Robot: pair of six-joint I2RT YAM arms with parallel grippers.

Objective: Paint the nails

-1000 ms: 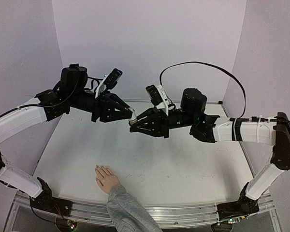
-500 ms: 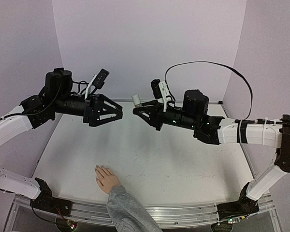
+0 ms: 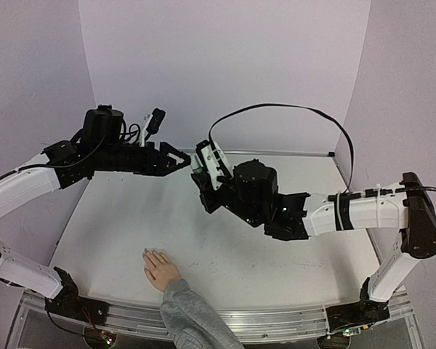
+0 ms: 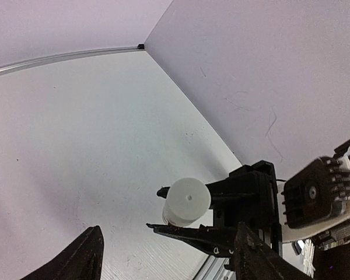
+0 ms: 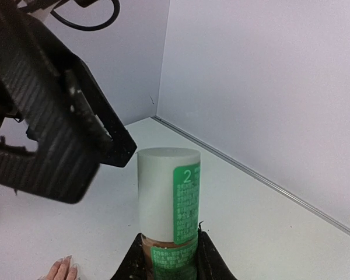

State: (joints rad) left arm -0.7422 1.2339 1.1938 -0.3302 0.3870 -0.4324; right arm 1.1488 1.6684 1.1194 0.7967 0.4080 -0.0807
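Here, a white-capped bottle [image 5: 167, 198] is pinched by the right fingers [image 5: 205, 263], raised above the surface [image 3: 276, 254]. The left fingers [image 3: 176, 151] are spread just beside its cap. The nails [image 3: 147, 252] are found on the mannequin hand [image 3: 160, 269] at the surface's near edge.

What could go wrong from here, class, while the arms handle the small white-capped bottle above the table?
1. The right gripper pinches only the lower part of the small green-labelled bottle; a twist might make it slip and fall onto the white table.
2. The left gripper stands open, not gripping the bottle's white cap; closing on so small a target in mid-air could miss.
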